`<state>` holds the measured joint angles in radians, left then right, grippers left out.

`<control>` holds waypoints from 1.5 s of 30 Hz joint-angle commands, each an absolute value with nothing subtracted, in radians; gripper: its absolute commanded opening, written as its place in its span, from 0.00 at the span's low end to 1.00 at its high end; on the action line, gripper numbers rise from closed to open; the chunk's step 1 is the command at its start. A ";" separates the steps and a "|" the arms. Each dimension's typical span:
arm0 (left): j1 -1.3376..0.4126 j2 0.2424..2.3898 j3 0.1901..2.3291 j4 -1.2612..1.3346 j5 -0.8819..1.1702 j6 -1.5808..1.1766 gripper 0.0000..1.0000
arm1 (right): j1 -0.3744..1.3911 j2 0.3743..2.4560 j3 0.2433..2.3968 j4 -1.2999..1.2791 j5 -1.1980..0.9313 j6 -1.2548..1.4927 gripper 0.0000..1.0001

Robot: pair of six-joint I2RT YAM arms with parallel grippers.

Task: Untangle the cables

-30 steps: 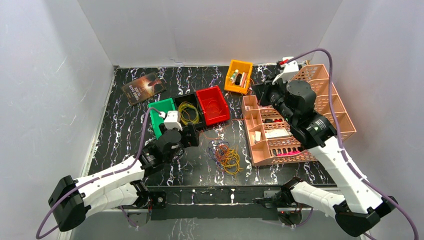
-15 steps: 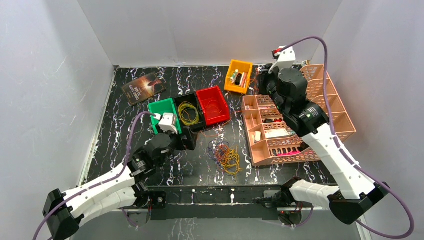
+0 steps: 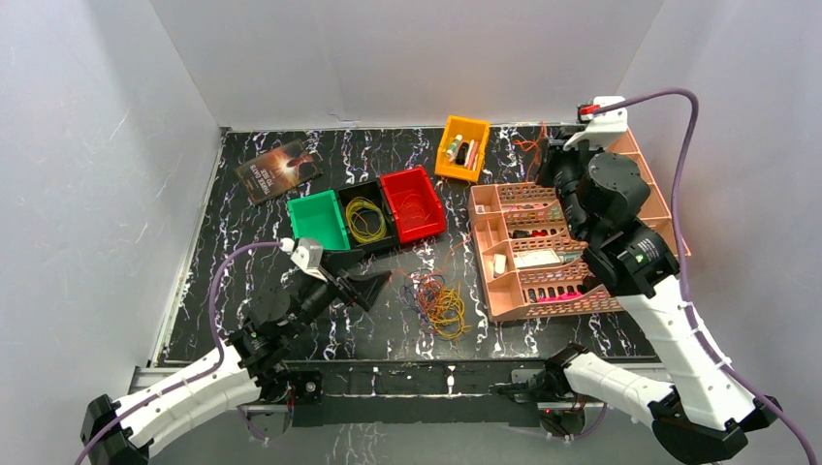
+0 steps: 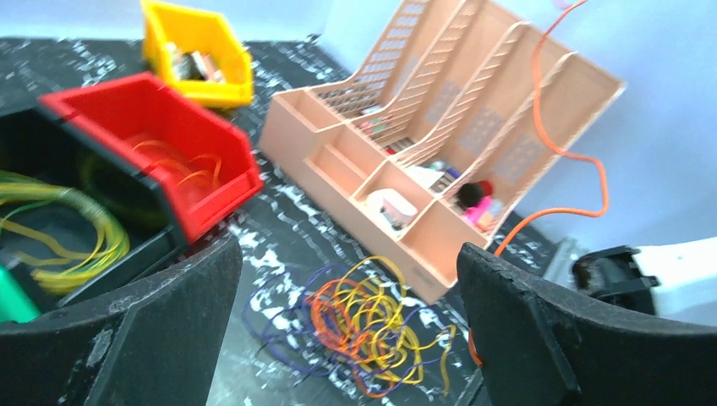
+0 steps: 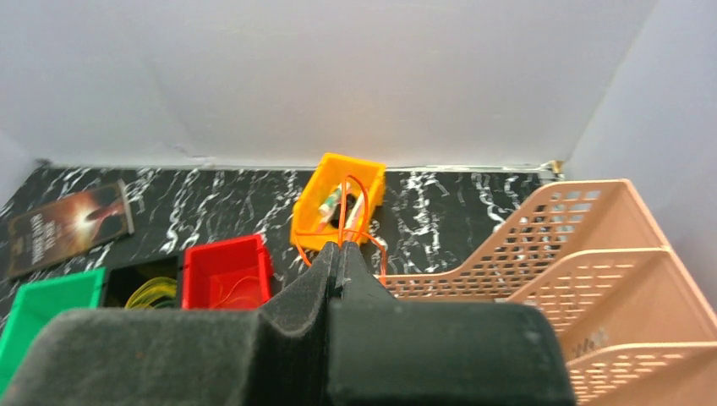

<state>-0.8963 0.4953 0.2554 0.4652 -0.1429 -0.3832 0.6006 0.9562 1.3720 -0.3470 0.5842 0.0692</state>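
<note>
We have an orange cable (image 4: 603, 181) clamped in the right tool (image 5: 342, 252) for pulling free; next the gaping left tool (image 3: 373, 283) should pin the tangle (image 3: 436, 302).

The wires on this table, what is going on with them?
The right claw is shut on one orange wire and holds it up by the peach desk organizer. The left claw is open, high over the table, facing the tangled pile of wires, which nothing touches at this moment.
</note>
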 commanded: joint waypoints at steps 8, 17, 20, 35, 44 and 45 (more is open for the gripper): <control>-0.893 0.543 0.285 0.875 -0.053 -0.478 0.98 | 0.601 1.007 1.314 -0.253 0.335 0.119 0.00; -0.894 0.453 0.342 0.628 -0.208 -0.398 0.98 | 0.600 0.998 1.310 -0.253 0.335 0.119 0.00; -0.893 0.467 0.402 0.414 -0.307 -0.395 0.98 | 0.601 1.021 1.341 -0.253 0.335 0.119 0.00; -0.893 0.670 0.446 0.025 -0.484 -0.560 0.98 | 0.601 1.205 1.473 -0.253 0.335 0.119 0.00; -0.893 0.723 0.443 -0.017 -0.484 -0.603 0.98 | 0.601 1.360 1.605 -0.006 0.103 0.149 0.00; -0.893 0.719 0.441 -0.015 -0.487 -0.602 0.98 | 0.601 1.374 1.618 -0.003 0.097 0.148 0.00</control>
<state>-0.8959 0.7345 0.4129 -0.0055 -0.4610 -0.5869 0.6006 1.3457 1.5223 -0.1310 0.1528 0.1356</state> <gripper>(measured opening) 0.983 0.012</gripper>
